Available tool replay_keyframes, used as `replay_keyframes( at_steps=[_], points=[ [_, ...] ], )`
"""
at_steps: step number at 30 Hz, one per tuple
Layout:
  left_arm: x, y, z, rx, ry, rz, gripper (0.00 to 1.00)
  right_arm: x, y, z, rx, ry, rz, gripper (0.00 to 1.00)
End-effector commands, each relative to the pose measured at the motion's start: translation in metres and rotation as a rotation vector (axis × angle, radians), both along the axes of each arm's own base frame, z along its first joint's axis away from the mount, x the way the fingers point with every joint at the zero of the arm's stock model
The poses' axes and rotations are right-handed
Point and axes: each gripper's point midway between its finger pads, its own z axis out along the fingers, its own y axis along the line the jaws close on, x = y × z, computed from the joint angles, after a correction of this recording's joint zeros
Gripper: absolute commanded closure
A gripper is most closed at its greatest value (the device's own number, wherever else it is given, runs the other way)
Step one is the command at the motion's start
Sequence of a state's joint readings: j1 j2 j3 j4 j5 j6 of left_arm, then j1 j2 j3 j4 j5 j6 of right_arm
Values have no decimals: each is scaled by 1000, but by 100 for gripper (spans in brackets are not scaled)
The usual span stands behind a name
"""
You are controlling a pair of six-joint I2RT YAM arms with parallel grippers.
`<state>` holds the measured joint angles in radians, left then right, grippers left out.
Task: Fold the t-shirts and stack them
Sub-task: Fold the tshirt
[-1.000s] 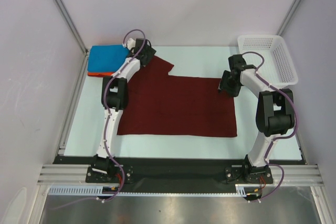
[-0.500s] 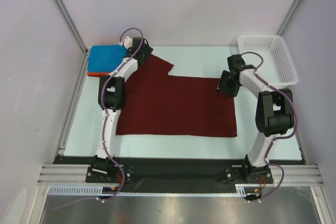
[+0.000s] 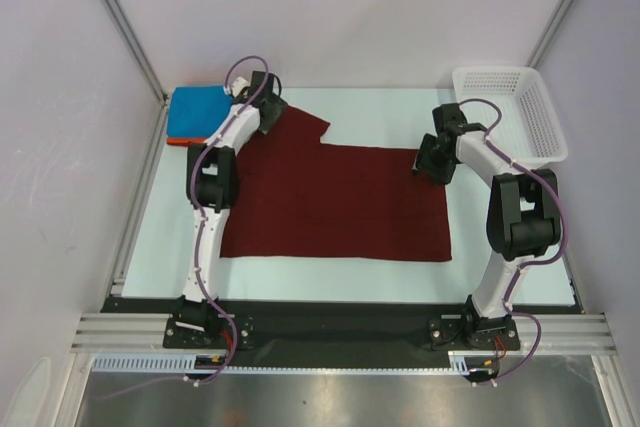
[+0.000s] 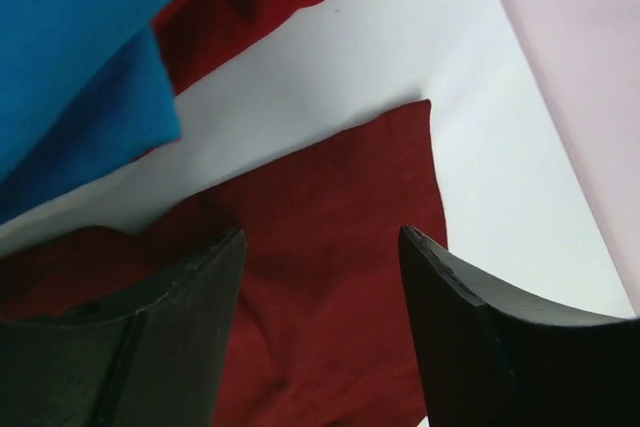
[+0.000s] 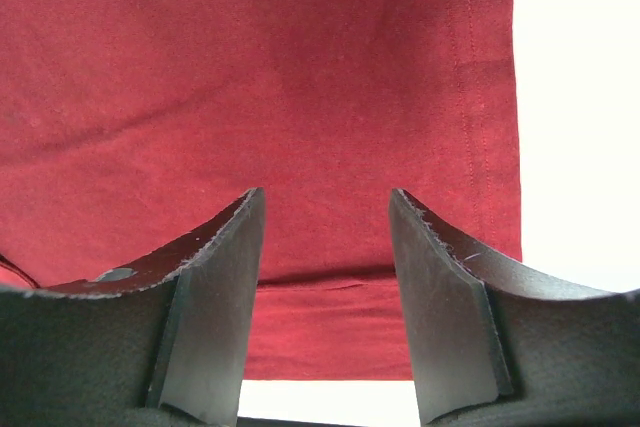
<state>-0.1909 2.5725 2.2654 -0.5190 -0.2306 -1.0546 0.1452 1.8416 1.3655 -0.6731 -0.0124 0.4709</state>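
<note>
Maroon shirt (image 3: 340,202) lies spread flat in the middle of the table (image 3: 380,107), with 1 sleeve jutting out at its far-left corner. The blue shirt (image 3: 200,104) sits folded on the orange one (image 3: 185,139) at the far left, just beside that sleeve, so 2 look done and this is the 3rd.

Your left gripper (image 4: 320,237) hangs over the sleeve, fingers apart, with cloth showing between them and nothing pinched. Your right gripper (image 5: 325,197) is over the far-right corner, also spread, with mostly plain maroon fabric in the gap and no cloth caught.

You seem to be at the grasp for a fold along the far edge, with both arms placed and neither committed. Next, I'd say, bring both grippers down until the tips meet the cloth, then close on 1 layer at each corner. On the left, keep clear of the blue shirt, which is very near the fingers. Once both hold, lift evenly and carry the edge toward you, so the cloth doesn't skew.
</note>
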Motion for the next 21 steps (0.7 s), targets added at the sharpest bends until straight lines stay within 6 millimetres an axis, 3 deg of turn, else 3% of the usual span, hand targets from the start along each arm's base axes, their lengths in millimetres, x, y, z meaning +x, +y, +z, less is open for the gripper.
replay_keyframes(
  at_steps=[1,3,5,6,7,9,11,13,17,21],
  points=[
    [-27,14,-17,19,140,41,30,10,4,33,11,-90,-5,42],
    [-38,17,-23,37,184,37,29,9,5,34,17,-92,-4,42],
    [-48,19,-16,49,199,34,28,8,5,36,19,-96,-3,42],
    [-61,22,-27,64,240,28,28,8,6,37,22,-101,-2,42],
    [-63,23,-11,63,216,21,28,8,7,39,25,-106,-2,42],
    [-84,27,-22,88,264,8,28,7,9,39,29,-106,2,42],
    [-93,26,-9,88,248,-13,27,5,11,42,33,-111,8,42],
    [-110,25,-16,103,284,-53,27,4,13,43,35,-114,11,42],
    [-108,21,10,165,197,-135,27,1,15,44,37,-114,22,42],
    [-80,19,51,249,84,-259,28,-3,15,42,30,-104,27,42]
  ],
)
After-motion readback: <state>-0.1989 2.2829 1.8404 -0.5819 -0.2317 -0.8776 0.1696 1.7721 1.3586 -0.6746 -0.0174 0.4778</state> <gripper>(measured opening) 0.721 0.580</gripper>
